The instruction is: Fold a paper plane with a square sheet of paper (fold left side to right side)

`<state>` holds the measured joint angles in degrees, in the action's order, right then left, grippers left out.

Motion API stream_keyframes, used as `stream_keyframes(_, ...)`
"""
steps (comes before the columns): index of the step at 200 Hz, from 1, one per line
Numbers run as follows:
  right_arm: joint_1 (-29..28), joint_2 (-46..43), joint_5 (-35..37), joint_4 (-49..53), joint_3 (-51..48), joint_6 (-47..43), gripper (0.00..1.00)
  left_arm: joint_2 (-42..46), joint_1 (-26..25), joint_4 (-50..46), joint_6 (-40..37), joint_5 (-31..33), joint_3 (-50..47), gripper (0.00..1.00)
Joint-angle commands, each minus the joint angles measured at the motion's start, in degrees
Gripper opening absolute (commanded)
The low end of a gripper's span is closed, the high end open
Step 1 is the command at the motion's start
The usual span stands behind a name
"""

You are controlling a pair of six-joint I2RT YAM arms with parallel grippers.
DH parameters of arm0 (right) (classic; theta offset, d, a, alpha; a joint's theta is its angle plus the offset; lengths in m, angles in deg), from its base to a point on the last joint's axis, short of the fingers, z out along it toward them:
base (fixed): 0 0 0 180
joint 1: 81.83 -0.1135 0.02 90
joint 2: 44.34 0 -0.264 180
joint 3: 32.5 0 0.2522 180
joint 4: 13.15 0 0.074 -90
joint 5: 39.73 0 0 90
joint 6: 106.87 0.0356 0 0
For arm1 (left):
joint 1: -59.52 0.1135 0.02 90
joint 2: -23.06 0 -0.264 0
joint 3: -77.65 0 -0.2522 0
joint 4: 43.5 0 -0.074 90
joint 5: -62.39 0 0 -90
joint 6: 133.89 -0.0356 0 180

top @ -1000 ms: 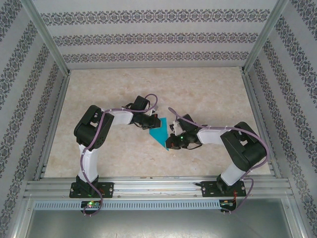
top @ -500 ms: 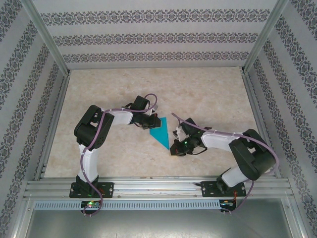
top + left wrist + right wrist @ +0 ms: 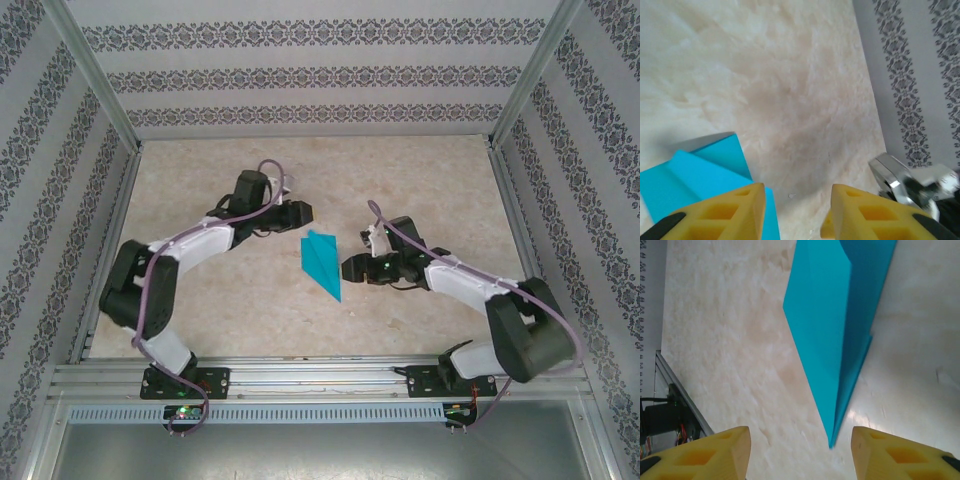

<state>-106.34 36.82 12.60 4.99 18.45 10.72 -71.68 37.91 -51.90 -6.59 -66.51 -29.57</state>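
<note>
The turquoise paper plane (image 3: 320, 263) lies flat mid-table as a narrow dart, its tip pointing toward the near right. My left gripper (image 3: 304, 212) hovers just beyond its wide end, open, with nothing between the fingers. In the left wrist view the paper (image 3: 695, 170) sits at the lower left, partly behind the left yellow finger (image 3: 732, 210) of that gripper (image 3: 797, 202). My right gripper (image 3: 348, 269) stands open just right of the tip. In the right wrist view the dart (image 3: 840, 330) points down between the fingers of that gripper (image 3: 800, 442), apart from both.
Patterned walls (image 3: 320, 75) and aluminium rails (image 3: 110, 240) enclose the beige tabletop (image 3: 420, 180). A metal part of the right arm (image 3: 900, 182) shows at the right edge of the left wrist view. The near frame bar (image 3: 320, 378) carries both bases.
Both grippers opened and let go of the paper. The left arm drew back toward the far left, the right arm pulled away to the right; the dart now lies free.
</note>
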Motion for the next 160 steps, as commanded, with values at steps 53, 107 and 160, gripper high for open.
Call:
stream_keyframes(53,-0.38,15.89,-4.10,-13.35,6.68,-2.03,0.53,10.63,2.53,7.56,0.22,4.21,-14.64,0.44)
stream_keyframes(107,-0.71,20.12,-5.35,-15.67,7.57,-1.49,0.40,11.86,3.29,8.82,1.17,3.68,-16.53,0.44)
stream_keyframes(160,-0.69,19.22,-5.31,-16.73,6.43,-1.57,0.09,13.58,3.89,10.85,2.30,2.56,-17.23,0.45)
